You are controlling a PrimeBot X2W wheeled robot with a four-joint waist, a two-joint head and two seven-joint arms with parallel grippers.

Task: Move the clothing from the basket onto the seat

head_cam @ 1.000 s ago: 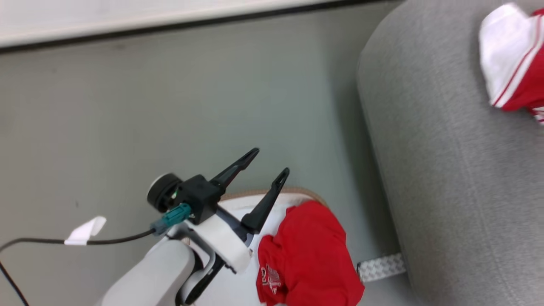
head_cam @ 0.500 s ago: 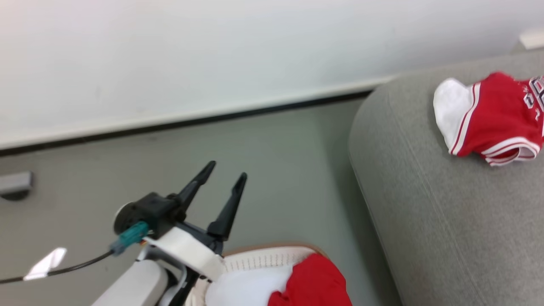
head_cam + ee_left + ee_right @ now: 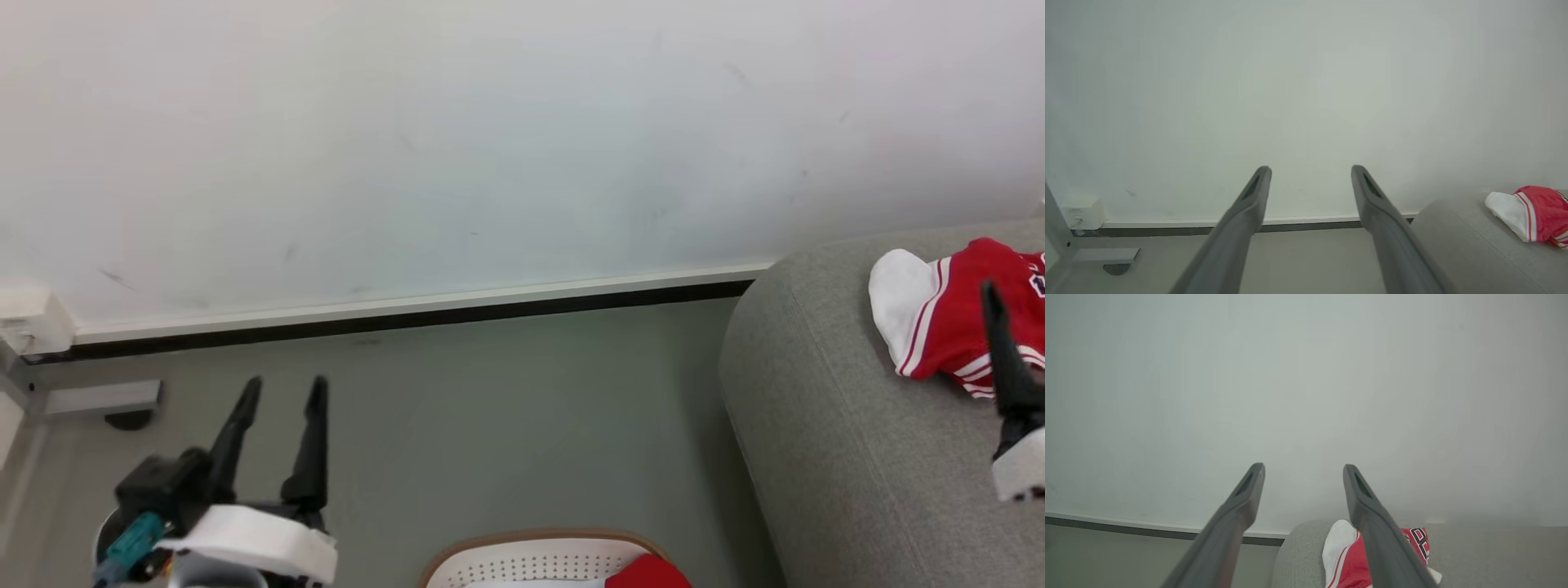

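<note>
The left gripper (image 3: 286, 384) and right gripper (image 3: 1303, 469) hang with fingers spread and empty, probably between loads. The striped garment (image 3: 939, 327) lies on the sofa (image 3: 816, 408), far right. The plain red garment (image 3: 649, 573) waits in the basket (image 3: 531, 559), near.

White wall (image 3: 490, 147) over grey floor (image 3: 506, 441).
A dark skirting strip (image 3: 408, 320) runs between them; a small white box (image 3: 33, 322) sits at far left.

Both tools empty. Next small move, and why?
Probably lower the left tool toward the basket: it is open and empty, and a red garment lies in there, while the striped garment is already on the sofa.
</note>
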